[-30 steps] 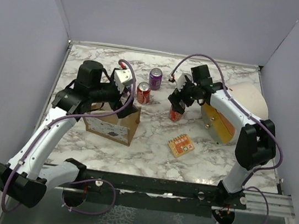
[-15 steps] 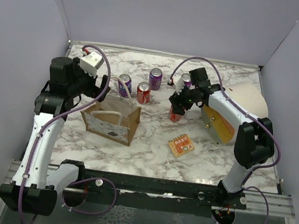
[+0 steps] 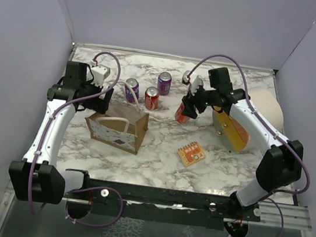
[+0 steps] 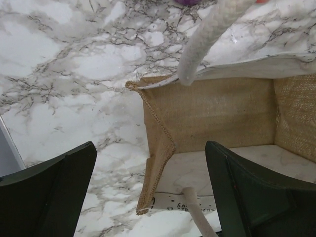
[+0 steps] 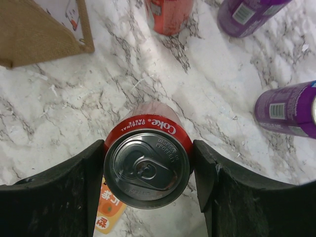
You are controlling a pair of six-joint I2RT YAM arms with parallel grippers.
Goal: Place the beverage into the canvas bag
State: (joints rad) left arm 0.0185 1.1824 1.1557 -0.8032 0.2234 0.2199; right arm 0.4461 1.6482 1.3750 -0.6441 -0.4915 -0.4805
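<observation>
While the left gripper (image 4: 150, 148) hangs jaws wide apart over the edge of the open canvas bag (image 3: 114, 137), upright toward the table's (image 3: 159, 154) front-left, what shows of the bag's inside is bare, so nothing delivered yet! Right of centre, the right gripper (image 5: 147, 144) is clamped on the red cola can (image 3: 182, 112), which looks tilted and lifted clear, so the pick seems made. Left to do, I'd say: carry it leftward over the bag's mouth and release it inside.

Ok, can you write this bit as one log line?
right gripper: shut on red metal Coke can | left gripper: open near boxy tan canvas bag
</observation>
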